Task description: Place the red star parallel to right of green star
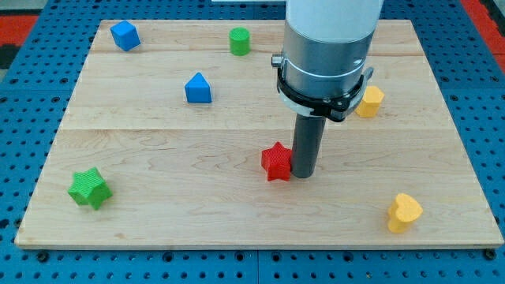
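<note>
My tip (303, 174) sits touching the right side of the red star (276, 162), just below the centre of the frame. I have no hand to spread or pinch, only a bare rod. The green star (87, 188) lies far off at the lower left of the table (237, 229), so the red star must travel left and a little down, and I judge I'm on the correct side to push it. That lane looks clear: the blue triangular block (198, 88), blue cube (125, 35) and green cylinder (239, 40) stay up top, the two yellow blocks (403, 212) off right.
</note>
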`<action>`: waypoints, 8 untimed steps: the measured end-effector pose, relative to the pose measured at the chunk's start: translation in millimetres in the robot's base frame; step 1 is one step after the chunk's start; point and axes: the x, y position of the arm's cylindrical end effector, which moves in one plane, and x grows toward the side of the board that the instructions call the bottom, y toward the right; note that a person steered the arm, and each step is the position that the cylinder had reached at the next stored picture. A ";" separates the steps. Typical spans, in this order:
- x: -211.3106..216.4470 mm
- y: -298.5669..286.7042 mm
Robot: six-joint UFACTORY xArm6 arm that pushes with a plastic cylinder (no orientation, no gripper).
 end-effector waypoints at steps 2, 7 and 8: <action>0.0 -1.8; -24.1 -63.8; 24.4 -78.9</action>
